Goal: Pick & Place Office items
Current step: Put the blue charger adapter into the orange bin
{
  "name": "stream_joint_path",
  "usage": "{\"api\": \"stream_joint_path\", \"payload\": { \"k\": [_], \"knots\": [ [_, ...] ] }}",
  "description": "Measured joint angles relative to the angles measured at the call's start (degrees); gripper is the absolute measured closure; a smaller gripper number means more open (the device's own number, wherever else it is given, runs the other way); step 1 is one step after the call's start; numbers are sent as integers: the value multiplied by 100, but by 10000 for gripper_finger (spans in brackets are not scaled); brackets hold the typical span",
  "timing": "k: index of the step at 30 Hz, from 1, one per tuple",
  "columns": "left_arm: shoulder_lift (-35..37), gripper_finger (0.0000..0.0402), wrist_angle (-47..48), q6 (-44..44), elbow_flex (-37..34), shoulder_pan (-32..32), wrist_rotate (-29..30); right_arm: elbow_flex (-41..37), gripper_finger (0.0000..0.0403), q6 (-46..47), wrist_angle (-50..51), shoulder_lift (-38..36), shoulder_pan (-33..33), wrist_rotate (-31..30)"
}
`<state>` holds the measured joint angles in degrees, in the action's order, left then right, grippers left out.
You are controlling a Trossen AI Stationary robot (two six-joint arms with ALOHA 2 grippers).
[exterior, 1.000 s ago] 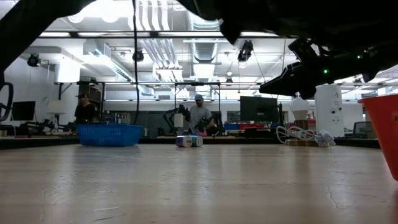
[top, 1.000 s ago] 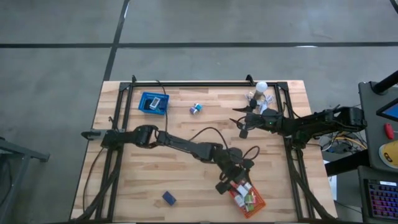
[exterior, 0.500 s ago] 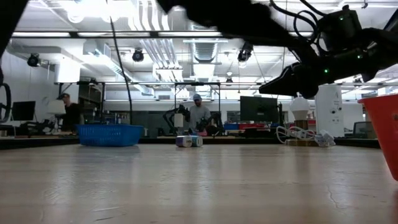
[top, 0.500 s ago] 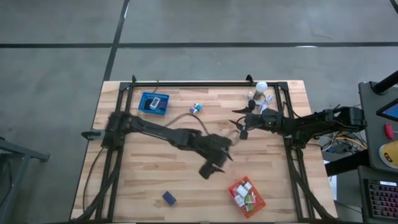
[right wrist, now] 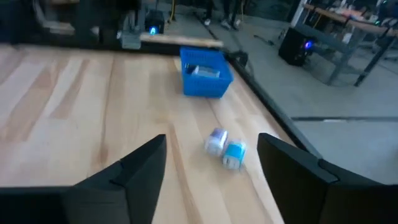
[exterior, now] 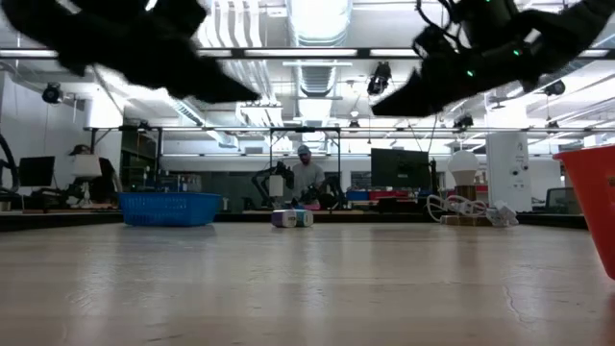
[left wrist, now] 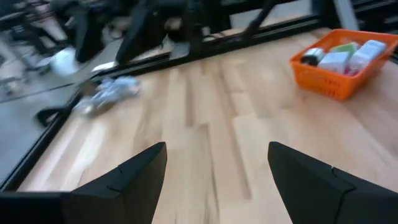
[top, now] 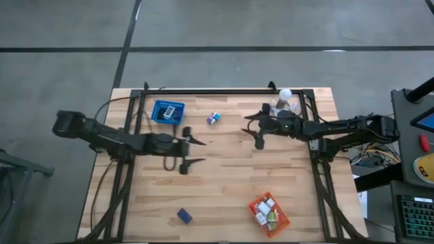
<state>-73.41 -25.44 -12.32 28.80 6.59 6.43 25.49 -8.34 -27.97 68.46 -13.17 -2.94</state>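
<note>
My left gripper (top: 195, 151) (left wrist: 217, 147) hovers open over the table's left middle with nothing between its fingers. My right gripper (top: 253, 129) (right wrist: 211, 138) hovers open over the far right middle, also holding nothing. Two small office items, white and teal (top: 214, 118) (right wrist: 226, 150), lie on the table ahead of the right gripper. A dark blue block (top: 184, 215) lies near the front edge. An orange basket (top: 269, 213) (left wrist: 342, 59) at the near right holds several small items. A blue basket (top: 167, 112) (right wrist: 205, 73) at the far left holds a white one.
A lamp with a round white bulb sits at the far right corner, just behind the right gripper. A black frame (top: 224, 91) runs along the table's far edge and sides. Bare wood lies between the two grippers. People stand in the room beyond (exterior: 306, 178).
My left arm has drawn back from over the orange basket at the near right, sweeping across toward the table's left side. Its gripper has tipped from pointing down to nearly level and still holds nothing. My right gripper has risen a little.
</note>
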Motion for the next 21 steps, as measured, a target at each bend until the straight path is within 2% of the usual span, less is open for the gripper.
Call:
{"api": "stream_joint_path", "payload": {
  "k": [1,4,6,8,11,15,21],
  "knots": [
    [245,120,-65,88,-276,0,114,142,149,48,18,59,-2,-37],
    [905,120,-306,312,-1006,0,357,505,123,320,132,324,3,-777],
    [1278,120,-556,369,-1359,0,440,785,111,345,516,533,-32,-989],
    [1591,120,-701,385,-1640,2,539,1119,104,348,907,835,-80,-877],
    [1921,120,-749,384,-1900,0,698,1597,99,471,1277,1433,-150,-328],
    [2137,120,-750,319,-2069,0,809,2282,87,520,1721,2360,-164,137],
    [2166,120,-757,353,-2152,-3,858,3310,59,451,2274,3478,-131,208]
  ]
}}
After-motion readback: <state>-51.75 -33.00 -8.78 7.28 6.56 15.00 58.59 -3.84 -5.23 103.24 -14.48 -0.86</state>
